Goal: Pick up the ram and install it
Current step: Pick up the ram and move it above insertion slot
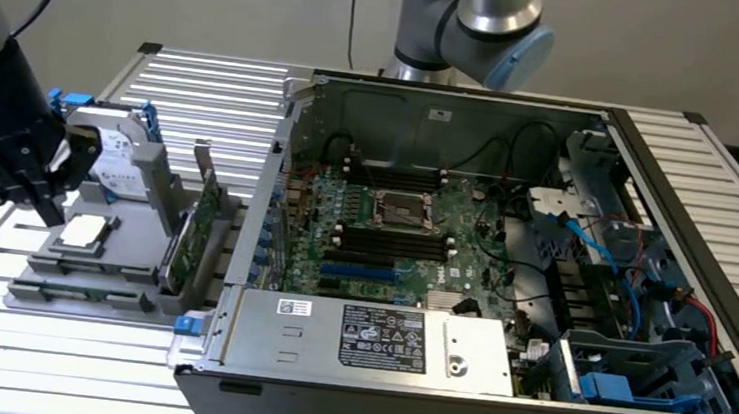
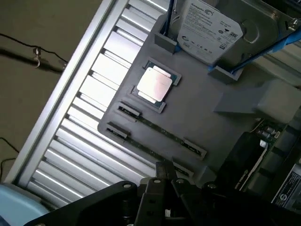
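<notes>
Early going: the hand [image 2: 165, 170], pinched shut and empty, hovers over the gray tray [image 2: 225, 136]. The ram [image 2: 159, 129] lies in its holder there, so pickup and install both look undone.

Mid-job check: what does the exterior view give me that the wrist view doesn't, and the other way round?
Exterior view: the open computer case with its motherboard and power supply, and a second arm's base behind the case.
Wrist view: the ram, a thin dark strip standing on edge in the fixture's clips, and loose cables on the floor.
Both: the grey fixture, the processor chip, the hard drive, the slatted table and the shut gripper hanging over the fixture.
</notes>
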`<state>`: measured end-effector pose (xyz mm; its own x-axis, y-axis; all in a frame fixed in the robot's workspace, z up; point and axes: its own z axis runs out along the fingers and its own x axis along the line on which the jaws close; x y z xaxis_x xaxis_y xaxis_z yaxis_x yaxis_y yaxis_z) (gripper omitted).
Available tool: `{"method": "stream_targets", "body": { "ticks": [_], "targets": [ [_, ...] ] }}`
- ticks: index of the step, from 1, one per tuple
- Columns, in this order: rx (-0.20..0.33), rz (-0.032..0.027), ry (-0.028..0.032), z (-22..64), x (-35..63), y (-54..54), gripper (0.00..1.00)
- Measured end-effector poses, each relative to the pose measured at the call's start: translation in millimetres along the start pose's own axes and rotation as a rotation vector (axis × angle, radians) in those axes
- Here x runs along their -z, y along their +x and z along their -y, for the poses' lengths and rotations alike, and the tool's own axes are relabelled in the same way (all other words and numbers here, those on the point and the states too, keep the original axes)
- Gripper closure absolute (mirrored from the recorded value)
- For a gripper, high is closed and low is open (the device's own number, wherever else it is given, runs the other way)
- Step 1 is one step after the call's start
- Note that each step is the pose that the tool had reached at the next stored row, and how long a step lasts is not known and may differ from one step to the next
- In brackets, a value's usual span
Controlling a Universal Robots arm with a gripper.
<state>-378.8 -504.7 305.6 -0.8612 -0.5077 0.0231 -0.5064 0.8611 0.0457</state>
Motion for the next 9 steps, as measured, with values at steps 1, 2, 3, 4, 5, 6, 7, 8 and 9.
{"method": "stream_targets", "body": {
  "ticks": [1,2,3,4,5,6,7,8,9],
  "targets": [
    [0.018,-0.0008,0.0004,0.0,-0.3,0.0,0.89],
    [0.036,-0.0016,0.0008,0.0,-0.5,0.0,0.89],
    [0.054,-0.0024,0.0012,0.0,-0.7,0.0,0.89],
    [0.073,-0.0034,0.0016,0.0,-0.7,0.0,0.89],
    [0.091,-0.0041,0.0021,0.1,-0.8,0.0,0.89],
    [0.109,-0.0048,0.0025,0.1,-0.9,0.0,0.89],
    [0.127,-0.0056,0.0029,0.1,-1.0,0.0,0.89],
    [0.146,-0.0065,0.0033,0.0,-1.0,0.0,0.89],
    [0.163,-0.0074,0.0037,0.1,-0.9,0.0,0.89]
  ]
}}
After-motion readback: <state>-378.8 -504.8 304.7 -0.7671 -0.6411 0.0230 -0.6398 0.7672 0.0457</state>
